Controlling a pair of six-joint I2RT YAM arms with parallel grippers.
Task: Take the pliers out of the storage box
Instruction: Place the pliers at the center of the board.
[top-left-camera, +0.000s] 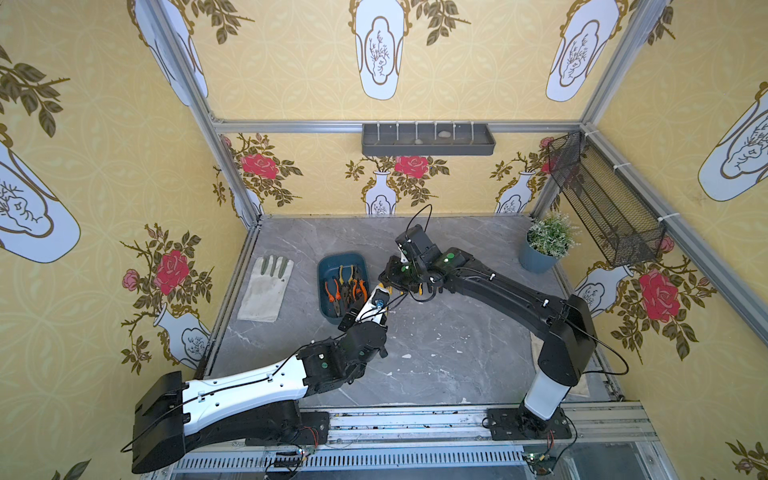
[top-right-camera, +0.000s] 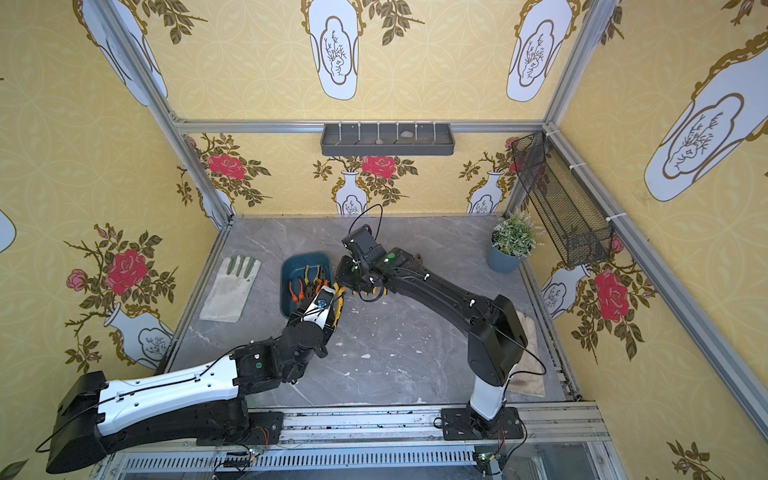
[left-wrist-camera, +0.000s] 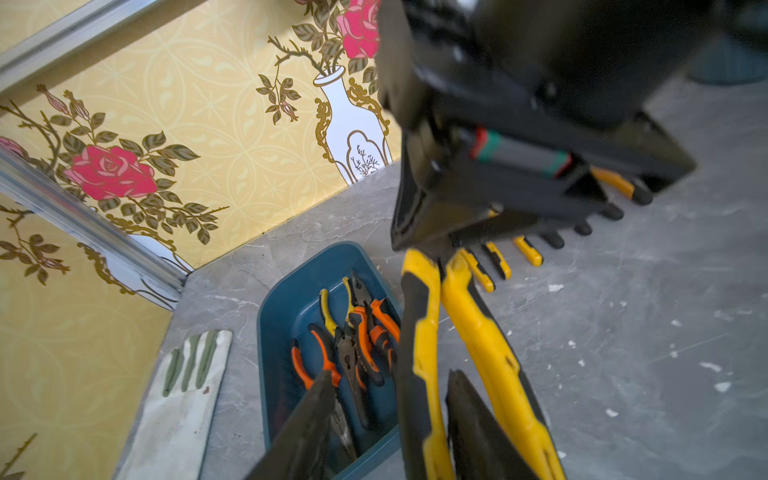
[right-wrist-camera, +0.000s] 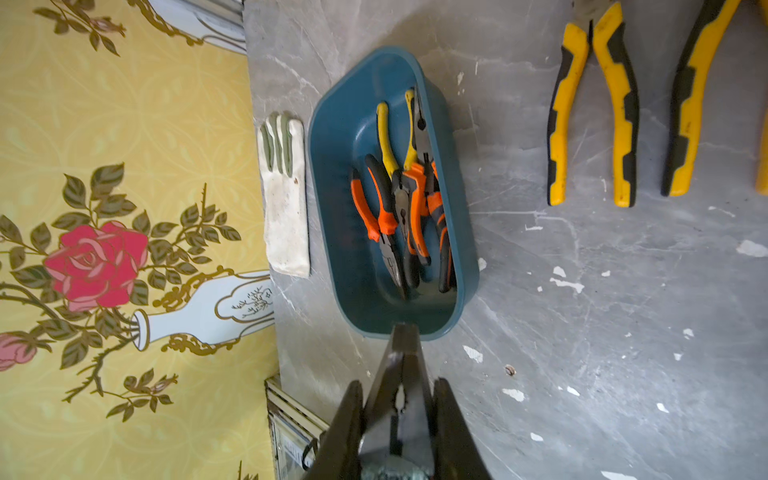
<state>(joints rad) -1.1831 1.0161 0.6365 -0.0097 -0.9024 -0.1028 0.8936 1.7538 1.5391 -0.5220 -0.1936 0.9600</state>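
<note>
The teal storage box (top-left-camera: 332, 259) sits left of centre on the table and holds several pliers (top-left-camera: 347, 289) with orange or yellow handles, also seen in the right wrist view (right-wrist-camera: 399, 195). My right gripper (right-wrist-camera: 399, 382) is shut on the dark metal nose of a yellow-and-black pair (right-wrist-camera: 402, 357), just right of the box. That pair's handles (left-wrist-camera: 482, 340) reach down to my left gripper (left-wrist-camera: 390, 376). The left gripper is open, and one handle runs loosely between its fingers (left-wrist-camera: 316, 415). More yellow-handled pliers (right-wrist-camera: 594, 116) lie on the table under the right arm.
A white work glove (top-left-camera: 266, 289) lies left of the box. A potted plant (top-left-camera: 540, 253) stands at the back right under a black mesh basket (top-left-camera: 602, 199). A grey tray (top-left-camera: 428, 139) hangs on the back wall. A cloth (top-right-camera: 528, 357) lies by the right arm's base.
</note>
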